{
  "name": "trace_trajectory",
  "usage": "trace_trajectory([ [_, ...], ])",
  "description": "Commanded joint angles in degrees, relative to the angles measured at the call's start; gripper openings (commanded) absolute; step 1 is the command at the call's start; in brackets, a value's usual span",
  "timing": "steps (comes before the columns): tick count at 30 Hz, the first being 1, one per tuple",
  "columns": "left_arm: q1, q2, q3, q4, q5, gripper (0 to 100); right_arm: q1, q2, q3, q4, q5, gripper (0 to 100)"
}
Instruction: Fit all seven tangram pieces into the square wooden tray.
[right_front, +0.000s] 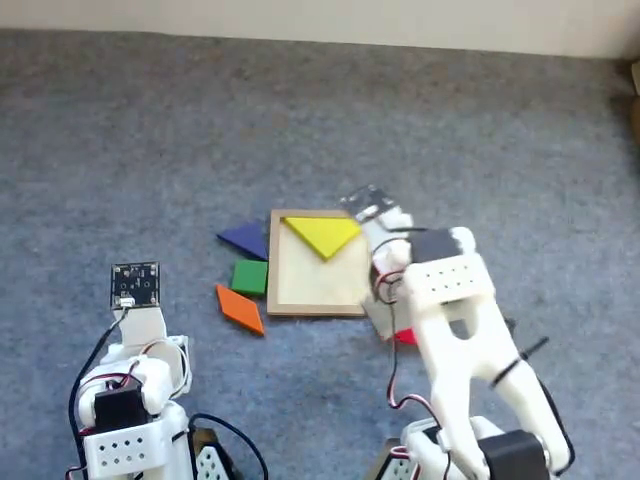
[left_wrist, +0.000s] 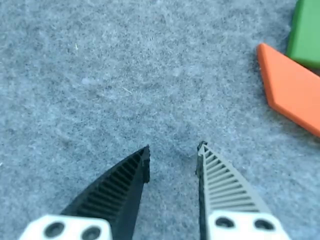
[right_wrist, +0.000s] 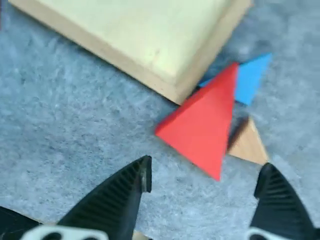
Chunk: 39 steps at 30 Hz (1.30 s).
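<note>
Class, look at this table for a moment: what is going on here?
A tangram is under way. The wooden tray holds only a yellow triangle so far. The right tool hangs open over a red triangle by the tray's corner, with a blue triangle and a tan triangle beside it. The left tool is open over bare carpet near the orange piece and green square.

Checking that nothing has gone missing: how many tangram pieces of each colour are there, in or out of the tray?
yellow piece: 1
dark blue piece: 1
green piece: 1
orange piece: 1
red piece: 1
light blue piece: 1
tan piece: 1
Total: 7
</note>
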Motion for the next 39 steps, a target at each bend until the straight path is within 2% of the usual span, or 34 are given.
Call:
trace_trajectory([
  [1, -0.48, -3.03, 1.10, 0.70, -0.35, 16, -2.77, 1.10, 2.95, -5.41, -0.35, 33.0],
  [6, -0.48, -3.03, 1.10, 0.70, -0.35, 16, -3.03, 1.89, 8.84, -14.55, -0.35, 33.0],
  [11, -0.48, -3.03, 1.10, 0.70, -0.35, 16, -2.95, 1.89, 12.79, -19.12, -0.35, 33.0],
  [21, -0.48, -3.03, 1.10, 0.70, -0.35, 16, -2.77, 1.98, 15.96, -19.38, 0.00, 32.9],
  [27, -0.48, -3.03, 1.10, 0.70, -0.35, 16, 1.36, 2.24, 16.04, -21.58, 0.09, 32.8],
  [39, -0.48, -3.03, 1.10, 0.70, -0.35, 16, 2.77, 12.00, 15.34, -21.49, 0.18, 32.8],
])
